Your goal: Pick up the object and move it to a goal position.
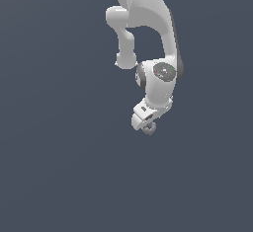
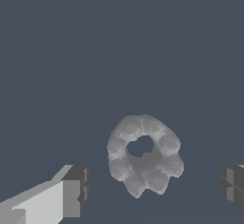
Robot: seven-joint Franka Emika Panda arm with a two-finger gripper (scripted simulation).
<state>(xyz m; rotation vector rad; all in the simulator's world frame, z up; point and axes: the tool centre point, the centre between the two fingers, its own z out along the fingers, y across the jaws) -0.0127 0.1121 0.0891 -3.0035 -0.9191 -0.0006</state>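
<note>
The object [image 2: 145, 158] is a small grey lobed ring with a central hole, lying on the dark floor. In the wrist view it sits between my two fingertips, a little ahead of them, with clear gaps on both sides. My gripper [image 2: 155, 189] is open, nothing touching its dark pads [image 2: 78, 187]. In the exterior view the white arm reaches down and the gripper [image 1: 146, 125] hangs low, with the object [image 1: 148, 128] showing just under the fingers.
A plain dark blue-grey floor [image 1: 59, 167] fills the view on all sides. No other objects, walls or edges show.
</note>
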